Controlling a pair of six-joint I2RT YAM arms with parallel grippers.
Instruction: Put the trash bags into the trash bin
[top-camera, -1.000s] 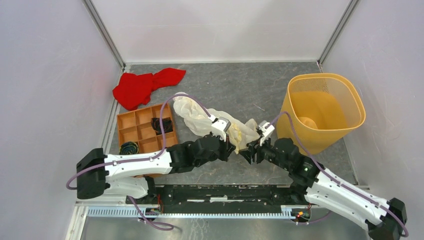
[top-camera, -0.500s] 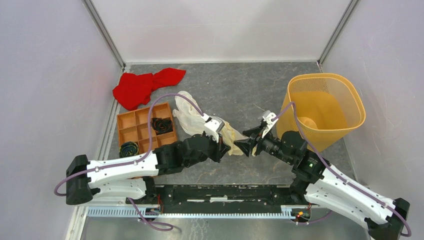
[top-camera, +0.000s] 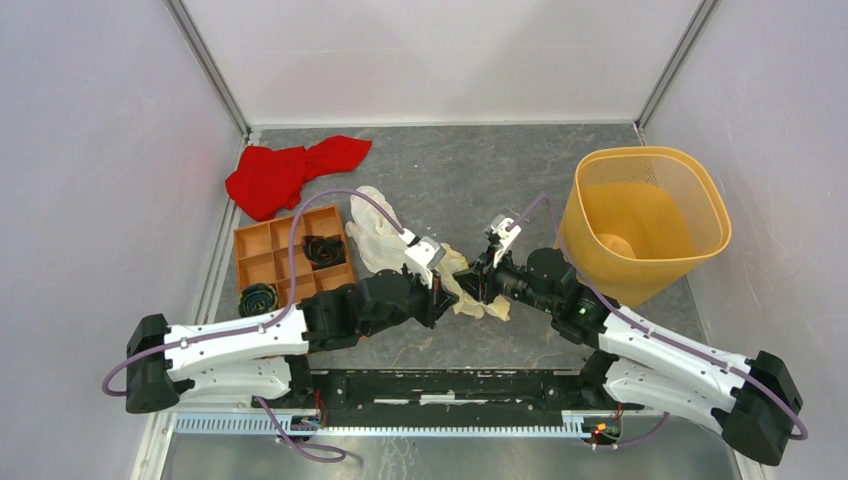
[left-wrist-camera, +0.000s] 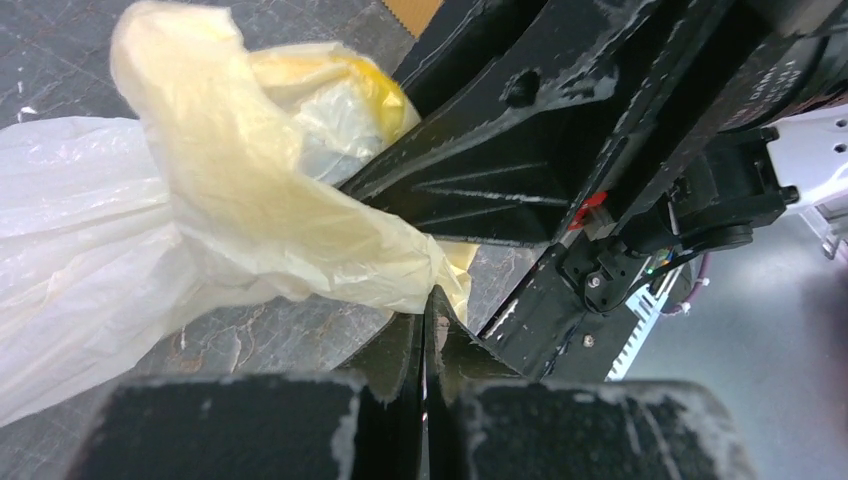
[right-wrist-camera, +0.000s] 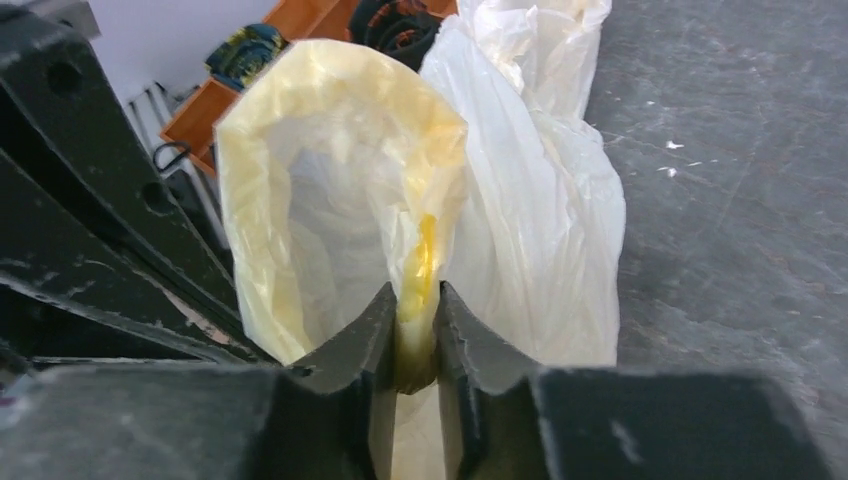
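The cream-white trash bag lies crumpled on the grey table, its yellowish end lifted between my grippers. My left gripper is shut with the bag's edge pinched at its fingertips; in the left wrist view the bag bulges to the left. My right gripper faces it and is shut on a yellow fold of the bag, gripped at the jaw tips. The orange-yellow mesh trash bin stands upright to the right, apart from both grippers. A pale lump lies inside it.
An orange compartment tray with black items sits left of the bag. A red cloth lies behind it. White walls close in the table on three sides. The right arm's black body sits close to the left gripper.
My right gripper was open half a second ago; it has moved left and shut on the bag's yellowish end. My left arm has drawn back slightly, still holding the bag.
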